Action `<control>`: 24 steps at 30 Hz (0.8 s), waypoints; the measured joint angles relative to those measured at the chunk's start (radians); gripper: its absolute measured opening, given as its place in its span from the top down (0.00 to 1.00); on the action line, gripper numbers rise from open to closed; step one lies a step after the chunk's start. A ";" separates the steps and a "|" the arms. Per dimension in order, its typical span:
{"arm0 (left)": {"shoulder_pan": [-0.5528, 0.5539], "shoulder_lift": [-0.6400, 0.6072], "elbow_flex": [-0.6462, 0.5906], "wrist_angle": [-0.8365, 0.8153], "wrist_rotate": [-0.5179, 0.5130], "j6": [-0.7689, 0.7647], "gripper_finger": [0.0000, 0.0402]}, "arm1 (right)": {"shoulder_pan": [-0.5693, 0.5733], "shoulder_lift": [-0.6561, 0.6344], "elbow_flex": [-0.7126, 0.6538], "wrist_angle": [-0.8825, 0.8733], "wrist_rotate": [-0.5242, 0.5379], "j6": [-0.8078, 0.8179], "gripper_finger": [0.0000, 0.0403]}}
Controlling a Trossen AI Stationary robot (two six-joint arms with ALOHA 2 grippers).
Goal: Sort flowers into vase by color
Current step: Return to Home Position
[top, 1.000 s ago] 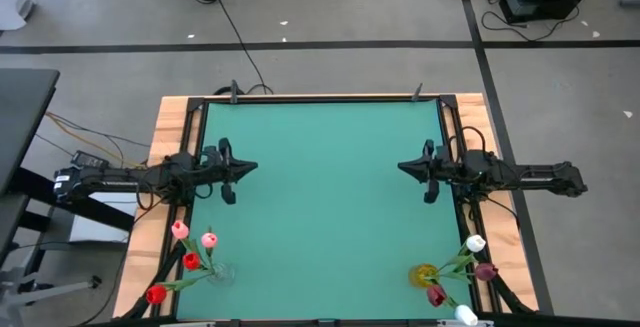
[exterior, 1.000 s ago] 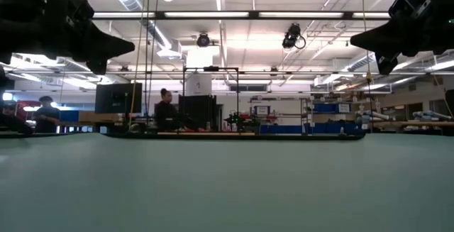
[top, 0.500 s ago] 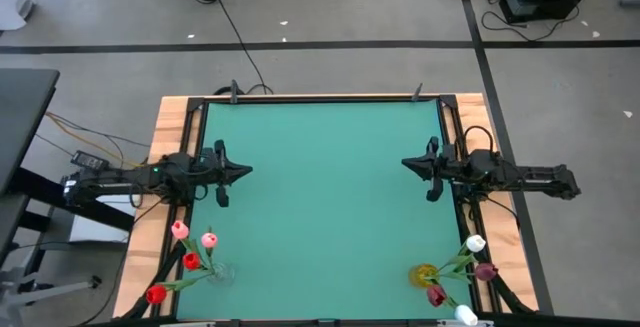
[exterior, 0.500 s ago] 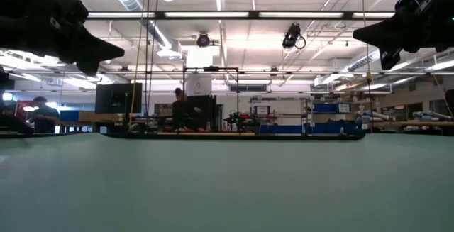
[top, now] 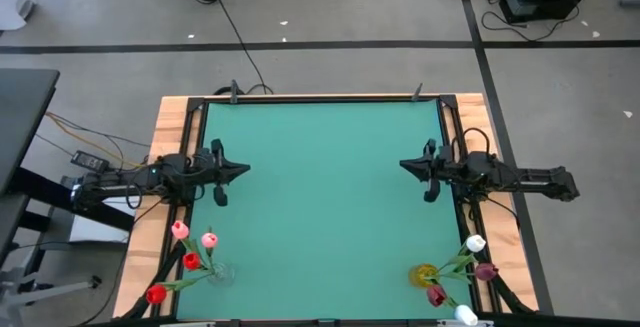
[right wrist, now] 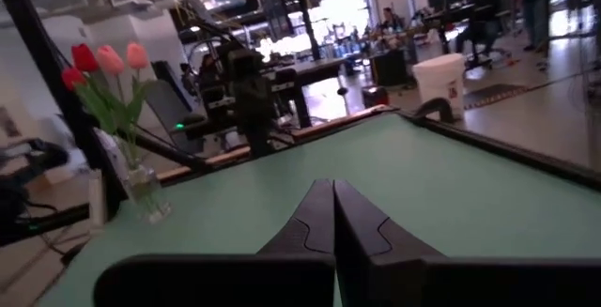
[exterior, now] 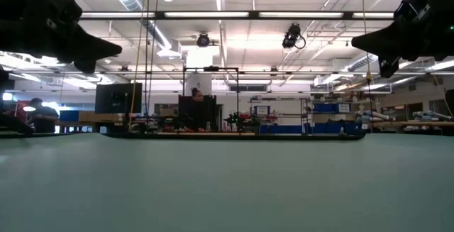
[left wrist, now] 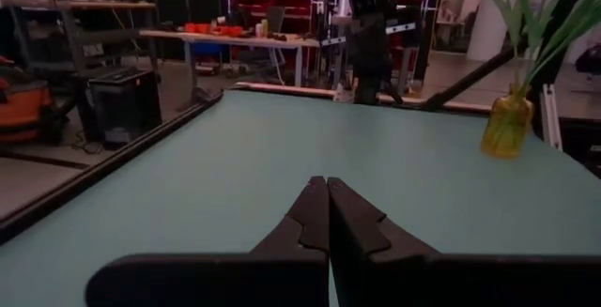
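At the left edge of the green-topped table [top: 330, 207], about halfway along it, the left gripper [top: 236, 170] hangs above the surface with its fingers pressed together on nothing. At the opposite right edge, the right gripper [top: 405, 166] does likewise, tips closed against each other and empty. In the lower-left corner as seen from above, a clear vase [top: 222, 273] holds red and pink tulips [top: 191, 260]; in the lower-right corner, a yellow vase [top: 425, 274] holds white and dark red tulips [top: 486, 271].

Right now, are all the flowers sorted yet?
Looks done: red and pink tulips stand in the clear vase, white and dark red tulips in the yellow vase. In hand: nothing; left tool and right tool hang shut, empty, at opposite sides of the green mat. Left: no loose flower on it.
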 joint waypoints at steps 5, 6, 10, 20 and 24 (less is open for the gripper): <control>0.000 -0.001 -0.007 0.019 0.000 0.009 1.00 | 0.000 0.009 -0.009 -0.004 -0.045 0.015 1.00; 0.000 -0.001 -0.007 0.019 0.000 0.017 1.00 | 0.000 0.010 -0.009 -0.004 -0.055 0.015 1.00; 0.000 -0.001 -0.035 0.091 0.002 0.036 1.00 | 0.000 0.011 -0.009 -0.008 -0.067 -0.014 1.00; 0.001 0.001 -0.037 0.102 -0.004 0.023 0.98 | 0.000 0.011 -0.009 -0.007 -0.067 -0.060 0.88; 0.001 0.001 -0.037 0.102 -0.004 0.023 0.95 | 0.000 0.011 -0.009 -0.007 -0.068 -0.059 0.88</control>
